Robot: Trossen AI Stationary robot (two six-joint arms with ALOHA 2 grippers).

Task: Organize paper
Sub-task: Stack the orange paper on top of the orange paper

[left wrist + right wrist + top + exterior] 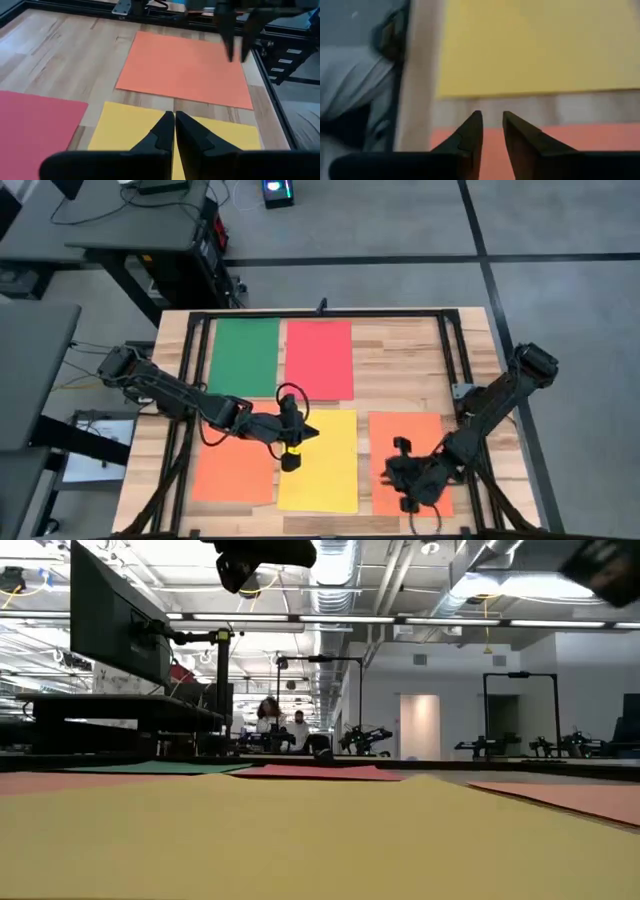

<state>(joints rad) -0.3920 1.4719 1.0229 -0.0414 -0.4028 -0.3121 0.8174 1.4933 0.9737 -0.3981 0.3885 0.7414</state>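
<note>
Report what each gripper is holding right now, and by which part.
Nothing is held. The left gripper is shut and empty above the yellow sheet; the right gripper, slightly open, hangs over the orange sheet with nothing between its fingers.

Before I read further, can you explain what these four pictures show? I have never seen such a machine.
It is a robot with two dark arms at a wooden table. One picture looks straight down on the table, one looks level across its top, and two come from small cameras on the arms' wrists. Five sheets of paper lie flat: green, red, yellow and two orange, one at the left and one at the right. The left hand hangs over the yellow sheet, fingers shut, empty. The right hand is over the right orange sheet, fingers slightly apart, and also holds nothing.
</note>
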